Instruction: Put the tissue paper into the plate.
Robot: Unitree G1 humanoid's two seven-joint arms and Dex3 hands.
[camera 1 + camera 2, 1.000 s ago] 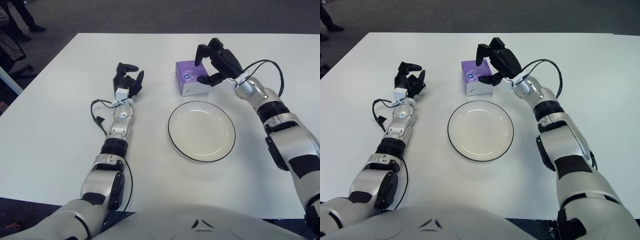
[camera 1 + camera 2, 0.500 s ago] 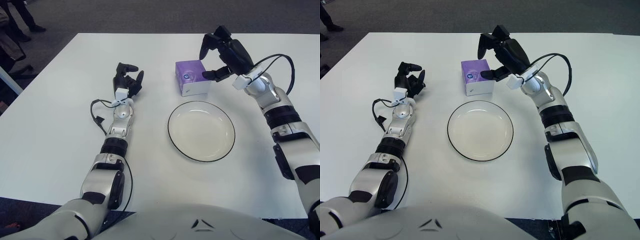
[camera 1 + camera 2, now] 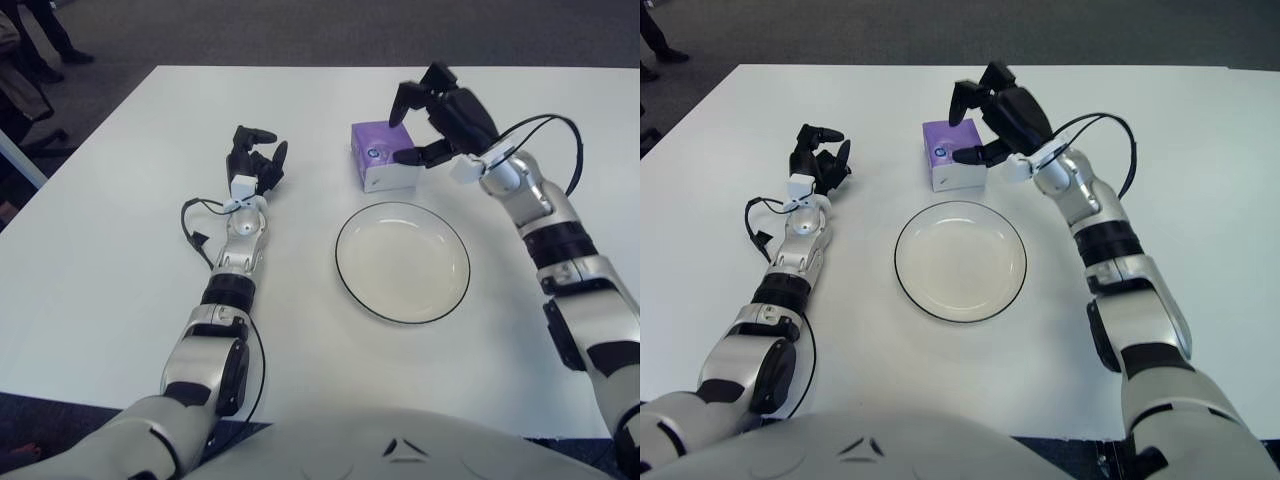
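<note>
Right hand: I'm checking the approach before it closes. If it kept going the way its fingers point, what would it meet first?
Probably the purple tissue box: the right hand, fingers spread, points left toward it from its right side. Depth is unclear.

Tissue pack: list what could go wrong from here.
1. The right hand hangs open around the far right corner of the purple tissue pack without a grasp; closing off-centre could push or tip it.
2. The pack stands just beyond the plate's far rim; dragging rather than lifting could catch that rim and shift the plate.
3. The cable looping off the right wrist might snag.

The left hand shows idle, left of the pack.
</note>
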